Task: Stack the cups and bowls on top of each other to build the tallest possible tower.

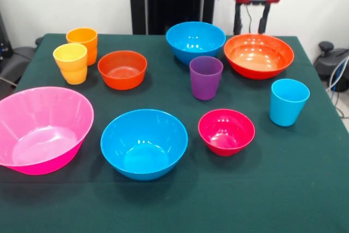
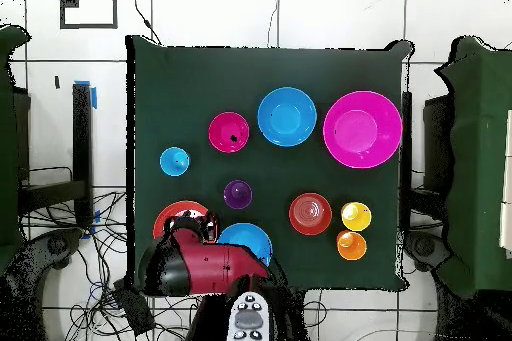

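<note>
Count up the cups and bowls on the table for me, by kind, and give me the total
Cups: 4, namely purple, light blue, yellow, orange.
Bowls: 6, namely big pink, two blue, wide orange, small orange, small crimson.
Total: 10, none stacked yet.

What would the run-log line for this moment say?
stage: nothing stacked | gripper: above wide orange bowl, empty | purple tumbler, small crimson bowl, small orange bowl: apart on table
</note>
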Action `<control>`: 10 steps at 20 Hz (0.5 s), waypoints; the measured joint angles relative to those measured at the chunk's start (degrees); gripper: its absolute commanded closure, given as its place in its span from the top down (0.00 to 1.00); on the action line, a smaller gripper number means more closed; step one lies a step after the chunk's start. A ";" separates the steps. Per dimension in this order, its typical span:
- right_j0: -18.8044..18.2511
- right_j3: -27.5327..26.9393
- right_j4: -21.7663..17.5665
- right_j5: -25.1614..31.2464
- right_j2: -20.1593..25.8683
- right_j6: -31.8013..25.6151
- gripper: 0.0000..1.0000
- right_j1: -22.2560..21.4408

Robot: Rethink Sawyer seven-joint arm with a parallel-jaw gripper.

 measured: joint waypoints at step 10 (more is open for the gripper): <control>-0.05 -0.55 0.07 -3.50 -0.85 0.36 1.00 11.98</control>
